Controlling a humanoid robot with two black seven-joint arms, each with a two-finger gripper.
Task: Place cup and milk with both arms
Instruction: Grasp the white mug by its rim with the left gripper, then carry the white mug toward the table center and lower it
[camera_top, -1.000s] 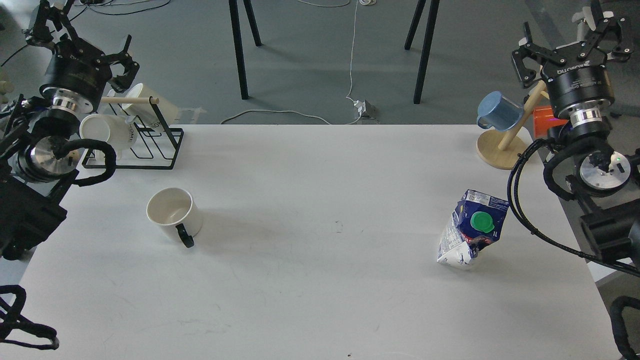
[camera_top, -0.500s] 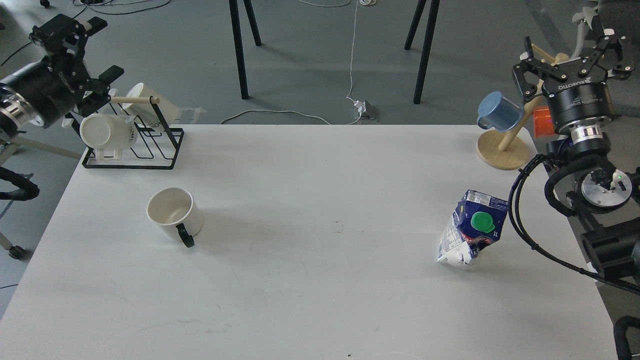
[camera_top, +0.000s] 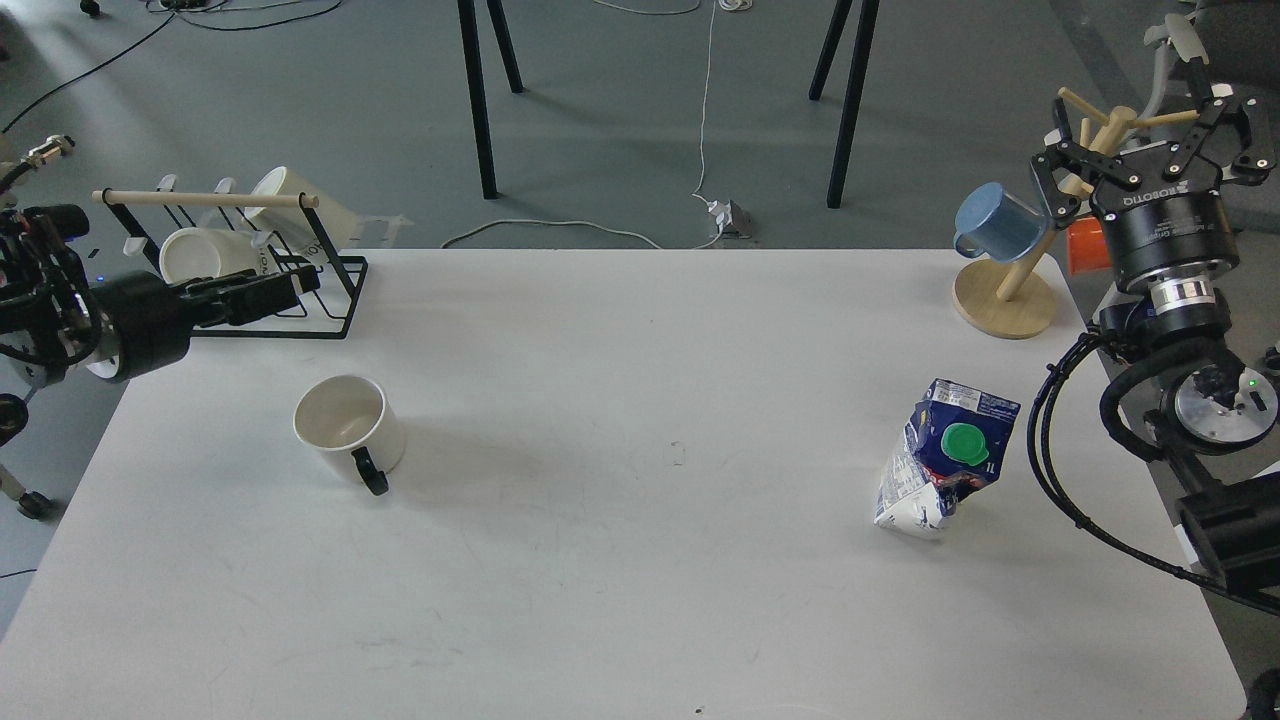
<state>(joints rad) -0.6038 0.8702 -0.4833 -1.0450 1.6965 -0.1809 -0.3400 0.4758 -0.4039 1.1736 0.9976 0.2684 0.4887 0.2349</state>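
A white cup (camera_top: 345, 425) with a black handle stands upright on the left part of the white table (camera_top: 640, 560). A crumpled blue-and-white milk carton (camera_top: 945, 460) with a green cap stands on the right part. My left gripper (camera_top: 285, 290) lies level at the table's left edge, pointing right, in front of the wire rack and above-left of the cup. Its dark fingers overlap, so I cannot tell them apart. My right gripper (camera_top: 1150, 150) points up at the far right, open and empty, well above and right of the carton.
A black wire rack (camera_top: 335, 300) with white mugs and a wooden bar stands at the back left corner. A wooden mug tree (camera_top: 1005, 300) carrying a blue mug (camera_top: 995, 225) stands at the back right corner, just left of my right gripper. An orange object (camera_top: 1085, 245) sits behind it.
My left arm has swung down from a raised pose at the far left to lie level, pointing right by the rack. My right gripper has drifted slightly right. Cup and carton have not moved.
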